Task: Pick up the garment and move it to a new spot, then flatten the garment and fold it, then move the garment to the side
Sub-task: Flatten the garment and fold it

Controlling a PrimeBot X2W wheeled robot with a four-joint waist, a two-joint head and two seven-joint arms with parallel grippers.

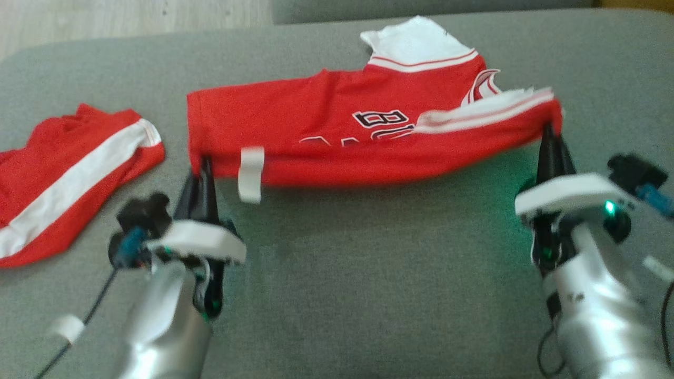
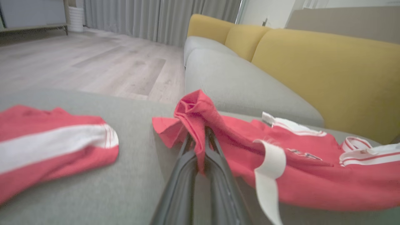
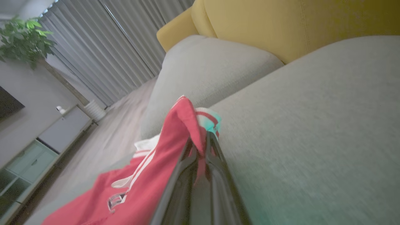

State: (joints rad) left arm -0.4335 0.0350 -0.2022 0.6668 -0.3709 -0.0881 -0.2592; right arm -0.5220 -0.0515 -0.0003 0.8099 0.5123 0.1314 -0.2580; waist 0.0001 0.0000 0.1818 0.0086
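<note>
Grey sofa seat as work surface; yellow backrest behind, pale wood floor and grey curtains beyond, plant in far corner.

Noted red jersey spread across middle of seat, long axis L-R, w/ white trim and part of black-edged lettering face up. Could read only a B in lettering, rest partly hidden by fold. Judged near edge raised a little off seat (shadow beneath), w/ far part and white sleeve lying on seat.

Logged left gripper pinched tight on jersey's near L corner. Confirmed in left wrist view: red cloth nipped between fingers and bunched up over tips.

Logged right gripper likewise closed on near R corner, by white-striped hem. Confirmed in right wrist view: red cloth and striped edge caught between fingers.

Saw white strip hanging from near edge, just beside left gripper on its R.

Recorded other garment, red w/ broad white stripe, lying on seat at L, apart from jersey, touched by neither gripper.
</note>
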